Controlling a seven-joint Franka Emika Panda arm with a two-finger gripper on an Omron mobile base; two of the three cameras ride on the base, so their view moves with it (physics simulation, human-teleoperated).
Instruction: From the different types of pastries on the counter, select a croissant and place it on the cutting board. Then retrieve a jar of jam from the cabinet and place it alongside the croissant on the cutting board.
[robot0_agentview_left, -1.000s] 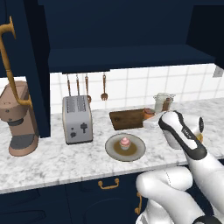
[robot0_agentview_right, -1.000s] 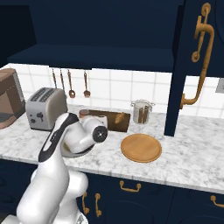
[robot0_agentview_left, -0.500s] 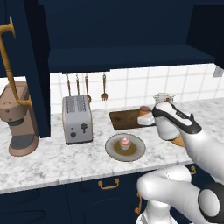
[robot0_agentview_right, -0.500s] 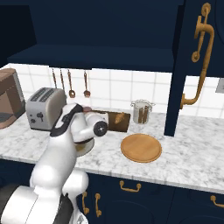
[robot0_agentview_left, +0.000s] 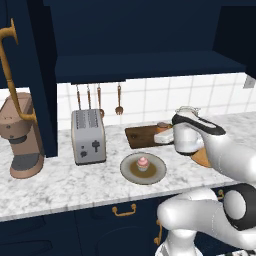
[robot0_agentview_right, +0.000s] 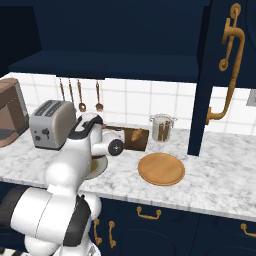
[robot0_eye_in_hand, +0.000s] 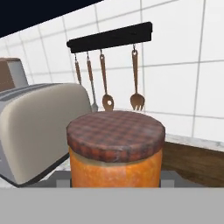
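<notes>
Jar of jam (robot0_eye_in_hand: 116, 148) clamped in gripper (robot0_eye_in_hand: 116, 181), upright, checked brown lid uppermost, over the cutting board (robot0_agentview_left: 142, 136).

Board flat on counter (robot0_agentview_left: 65, 180) beneath the utensil rail (robot0_eye_in_hand: 111, 38); toaster (robot0_agentview_left: 88, 136) at 9 o'clock of board; plate with pink cupcake (robot0_agentview_left: 143, 162) at 6 o'clock; round tan plate (robot0_agentview_right: 161, 169) and clear glass jar (robot0_agentview_right: 162, 128) toward 3 o'clock. Croissant (robot0_agentview_right: 136, 135) on board's right end.
</notes>
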